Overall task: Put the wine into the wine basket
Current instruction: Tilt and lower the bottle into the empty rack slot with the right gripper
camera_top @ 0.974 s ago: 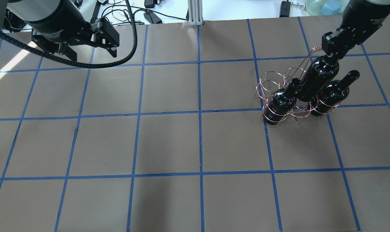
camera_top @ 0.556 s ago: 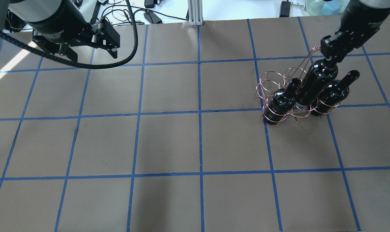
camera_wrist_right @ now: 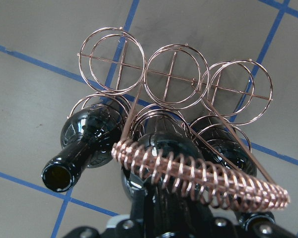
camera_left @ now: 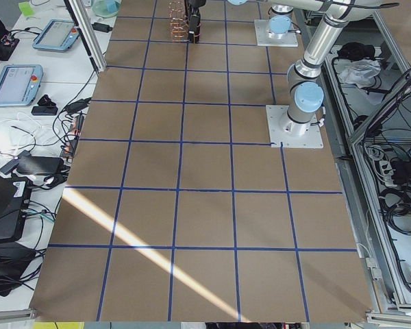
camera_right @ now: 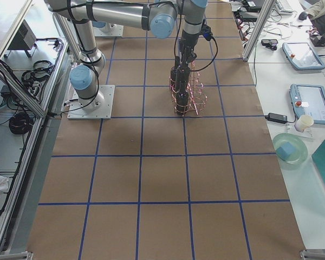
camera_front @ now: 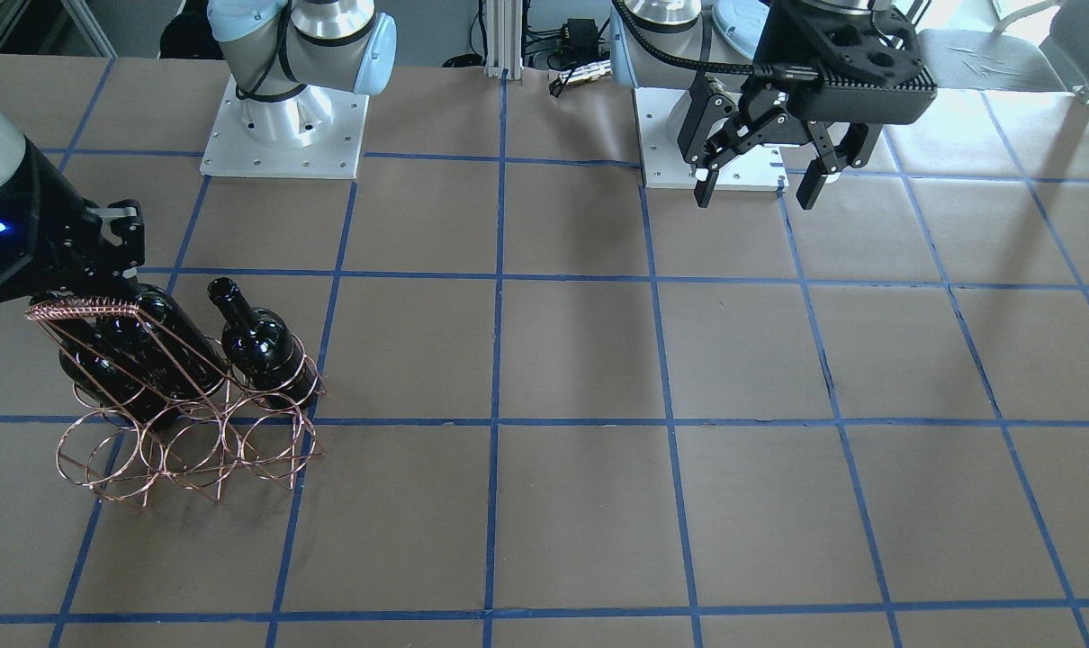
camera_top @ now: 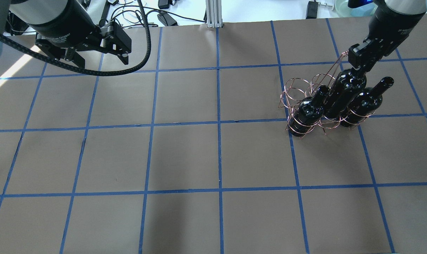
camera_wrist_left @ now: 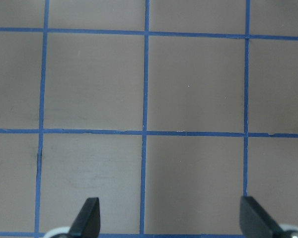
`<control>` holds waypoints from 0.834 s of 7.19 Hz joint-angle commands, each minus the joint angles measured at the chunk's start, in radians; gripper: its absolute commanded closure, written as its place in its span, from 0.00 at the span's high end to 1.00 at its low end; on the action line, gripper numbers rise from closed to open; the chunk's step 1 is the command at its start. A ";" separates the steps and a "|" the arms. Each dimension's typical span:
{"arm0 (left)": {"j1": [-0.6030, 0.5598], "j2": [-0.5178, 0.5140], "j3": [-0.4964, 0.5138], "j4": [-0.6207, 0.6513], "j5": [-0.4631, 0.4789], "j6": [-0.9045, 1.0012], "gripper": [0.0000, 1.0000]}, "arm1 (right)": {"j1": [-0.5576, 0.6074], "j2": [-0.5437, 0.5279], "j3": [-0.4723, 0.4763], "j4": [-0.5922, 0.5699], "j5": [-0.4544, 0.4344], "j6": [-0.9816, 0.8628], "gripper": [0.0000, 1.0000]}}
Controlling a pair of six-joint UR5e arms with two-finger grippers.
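The copper wire wine basket stands at the table's right, also in the front view and the right wrist view. My right gripper is shut on the neck of a black wine bottle, which stands upright in the middle ring of the row on my side. Two alike bottles stand in the rings on either side of it. The far row's three rings are empty. My left gripper is open and empty, high over the far left of the table.
The two arm bases are bolted to the table on the robot's side. Cables and power bricks lie beyond the far edge. A green bowl with a blue sponge and pendants sit on the side bench.
My right gripper has moved down with the bottle, which now sits lower in the basket's middle ring. The left arm has hardly moved.
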State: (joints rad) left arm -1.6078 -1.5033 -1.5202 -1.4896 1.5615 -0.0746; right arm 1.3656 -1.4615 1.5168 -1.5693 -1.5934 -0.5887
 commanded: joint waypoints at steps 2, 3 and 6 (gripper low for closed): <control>0.000 -0.002 0.000 0.002 0.000 0.004 1.00 | 0.000 0.038 0.069 -0.098 -0.005 -0.005 0.00; 0.000 -0.002 0.000 0.002 0.000 0.004 1.00 | 0.000 0.041 0.074 -0.100 -0.008 -0.002 0.00; 0.002 -0.002 0.000 0.002 0.000 0.006 1.00 | 0.000 0.059 0.131 -0.169 -0.010 0.001 0.00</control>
State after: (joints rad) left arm -1.6071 -1.5048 -1.5202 -1.4880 1.5616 -0.0702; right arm 1.3652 -1.4050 1.6298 -1.7201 -1.6016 -0.5880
